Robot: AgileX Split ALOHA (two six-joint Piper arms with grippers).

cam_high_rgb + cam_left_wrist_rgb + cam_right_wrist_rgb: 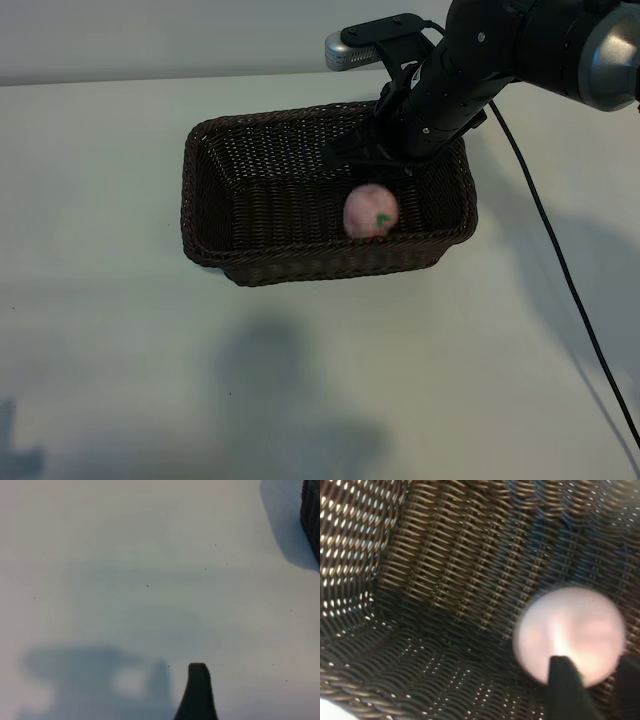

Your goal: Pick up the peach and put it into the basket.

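Note:
The dark-brown wicker basket (250, 262) stands on the white table. The pale-pink peach (371, 211) is inside it toward the right end, smeared by motion, its green leaf mark facing the camera. My right gripper (375, 165) hangs just above the peach, over the basket's far right part, and the peach is apart from it. In the right wrist view the peach (570, 632) lies beyond the two dark fingertips (564, 680), which stand spread, against the woven wall (445, 580). One fingertip (198, 675) of my left gripper shows over bare table, holding nothing.
A black cable (560, 260) trails from the right arm across the table on the right. A corner of the basket (311, 520) shows at the edge of the left wrist view. White table (120, 350) surrounds the basket on all sides.

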